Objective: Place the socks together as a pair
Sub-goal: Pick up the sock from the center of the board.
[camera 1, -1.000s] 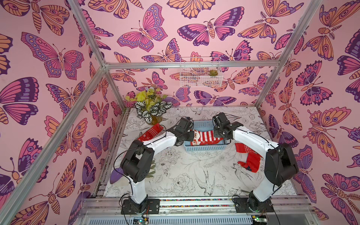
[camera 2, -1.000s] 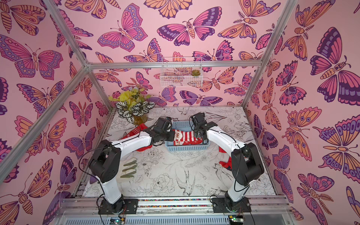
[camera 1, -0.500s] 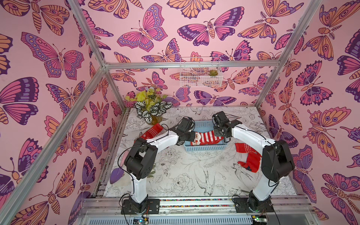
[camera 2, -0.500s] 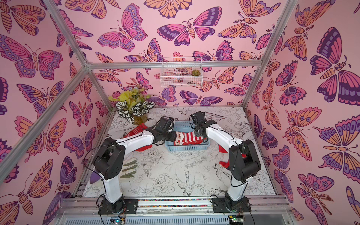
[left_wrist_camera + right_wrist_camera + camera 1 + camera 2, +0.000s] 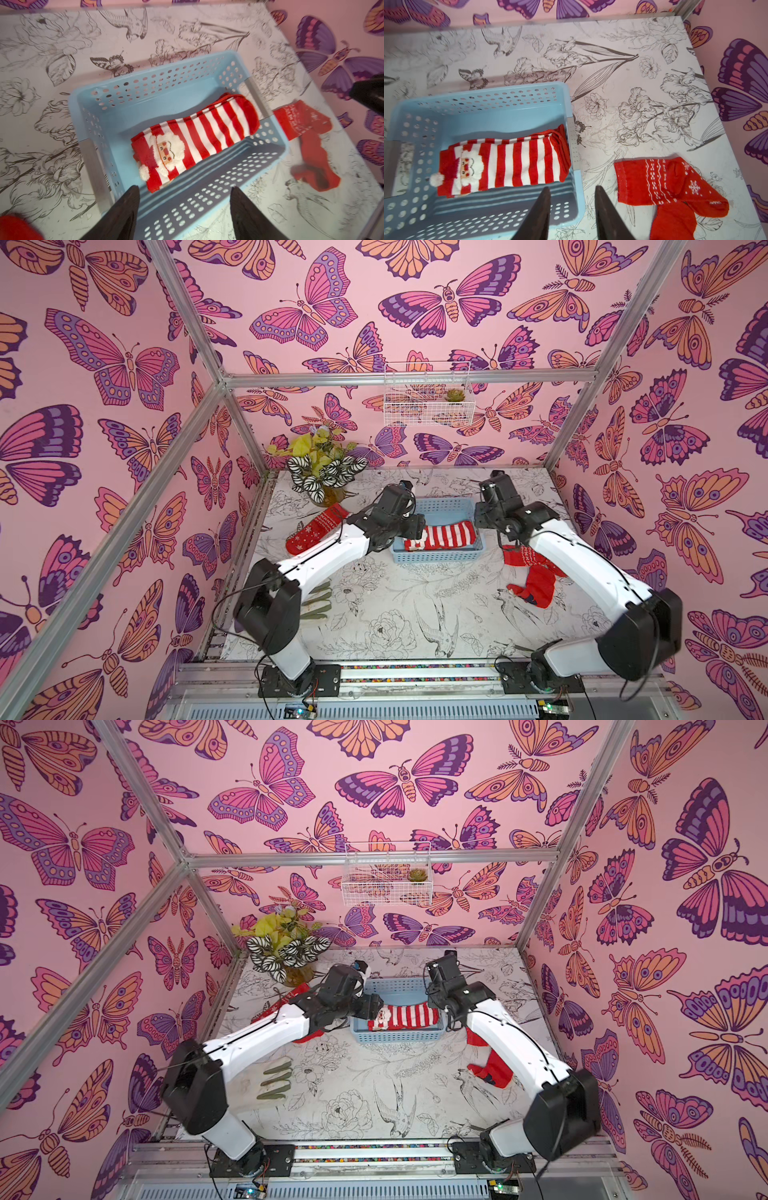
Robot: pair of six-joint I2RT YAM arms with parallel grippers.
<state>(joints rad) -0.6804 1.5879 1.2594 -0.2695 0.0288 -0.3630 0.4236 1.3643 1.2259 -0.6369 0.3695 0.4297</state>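
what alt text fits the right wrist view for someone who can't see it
Red-and-white striped Santa socks lie flat in a light blue perforated basket on a flower-printed table. The right gripper hovers open and empty above the basket's corner; two red socks lie outside it.

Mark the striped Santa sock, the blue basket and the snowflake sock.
striped Santa sock [image 5: 195, 141], left wrist view, on its middle stripes.
blue basket [image 5: 488, 99], right wrist view, on a perforated wall.
snowflake sock [image 5: 652, 182], right wrist view, on its white-patterned band.
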